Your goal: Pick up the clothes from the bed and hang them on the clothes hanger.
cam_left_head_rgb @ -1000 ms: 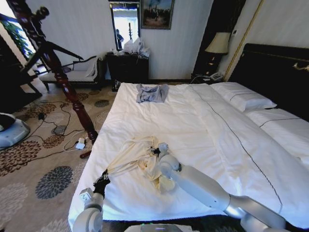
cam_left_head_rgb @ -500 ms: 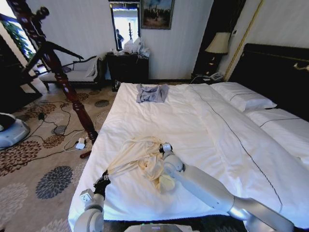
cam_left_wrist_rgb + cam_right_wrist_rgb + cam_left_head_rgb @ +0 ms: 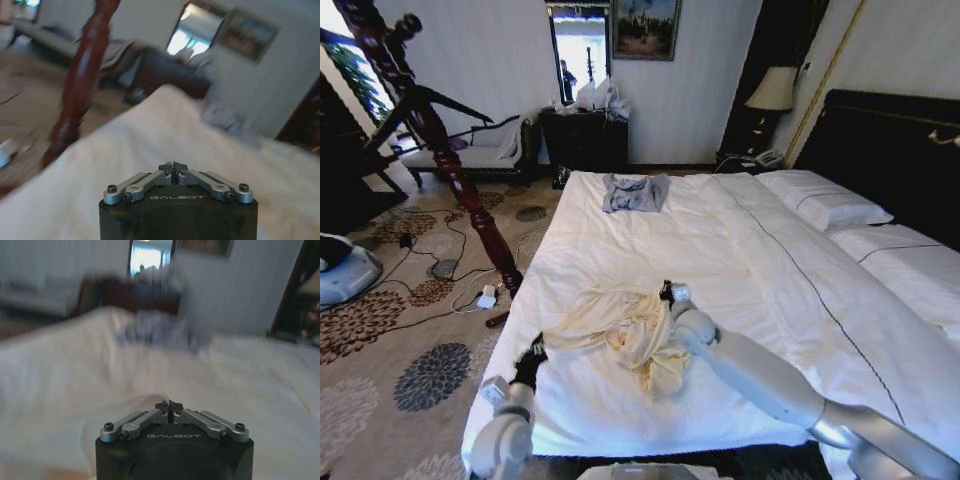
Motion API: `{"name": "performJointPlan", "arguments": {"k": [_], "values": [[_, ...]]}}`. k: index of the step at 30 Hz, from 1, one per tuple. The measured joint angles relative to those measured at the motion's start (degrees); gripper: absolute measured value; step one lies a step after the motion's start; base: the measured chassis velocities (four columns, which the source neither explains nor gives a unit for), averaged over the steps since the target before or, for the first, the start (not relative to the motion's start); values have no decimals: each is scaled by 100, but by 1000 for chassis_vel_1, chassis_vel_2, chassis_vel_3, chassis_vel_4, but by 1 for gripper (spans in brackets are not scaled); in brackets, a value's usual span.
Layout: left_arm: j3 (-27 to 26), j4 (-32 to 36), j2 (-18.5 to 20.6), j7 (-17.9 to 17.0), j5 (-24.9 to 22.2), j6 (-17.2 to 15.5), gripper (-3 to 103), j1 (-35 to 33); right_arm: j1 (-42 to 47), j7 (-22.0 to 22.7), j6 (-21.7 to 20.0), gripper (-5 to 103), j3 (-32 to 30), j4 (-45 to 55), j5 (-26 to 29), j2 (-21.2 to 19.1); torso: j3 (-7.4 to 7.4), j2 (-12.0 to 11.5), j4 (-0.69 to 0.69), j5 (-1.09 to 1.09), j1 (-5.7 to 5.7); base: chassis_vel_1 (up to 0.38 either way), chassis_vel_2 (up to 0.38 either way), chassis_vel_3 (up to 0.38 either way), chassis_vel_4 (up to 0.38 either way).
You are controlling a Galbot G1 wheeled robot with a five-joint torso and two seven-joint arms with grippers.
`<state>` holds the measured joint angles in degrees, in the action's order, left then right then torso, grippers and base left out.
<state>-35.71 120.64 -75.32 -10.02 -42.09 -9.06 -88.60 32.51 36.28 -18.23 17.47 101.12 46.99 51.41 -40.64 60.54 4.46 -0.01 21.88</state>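
The clothes, a wrinkled cream garment, lie bunched on the near part of the bed. One sleeve stretches left toward the bed's edge. My left gripper is at that sleeve's end, and in the left wrist view its fingers are shut over white sheet. My right gripper sits at the garment's far right edge, shut, with a wisp of cream fabric at its tips. The clothes hanger is on the wooden post at the left.
A grey-blue garment lies at the bed's far end. White pillows rest against the black headboard on the right. A dark wooden post leans left of the bed, with cables on the patterned carpet.
My right gripper has moved farther away and to the right and has just shut. The left gripper has moved up at the sleeve's end.
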Motion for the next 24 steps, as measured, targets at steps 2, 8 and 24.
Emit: {"name": "performJointPlan", "arguments": {"k": [2,8,24], "values": [[-53,5,236,21,-211,14,0,179,-75,-189,177,0,-109,23,28,-72,0,0,0,0,0,0,0,0,0],[-431,-341,1570,60,-1489,8,0,1994,-910,-1064,947,0,-660,186,825,-440,-1,0,3,-2,1,0,0,0,0],[-262,-878,3939,-106,-3720,-241,0,5474,-2954,-1343,1079,0,-1700,988,2546,-1230,1,0,-2,-2,-1,0,0,0,0]]}}
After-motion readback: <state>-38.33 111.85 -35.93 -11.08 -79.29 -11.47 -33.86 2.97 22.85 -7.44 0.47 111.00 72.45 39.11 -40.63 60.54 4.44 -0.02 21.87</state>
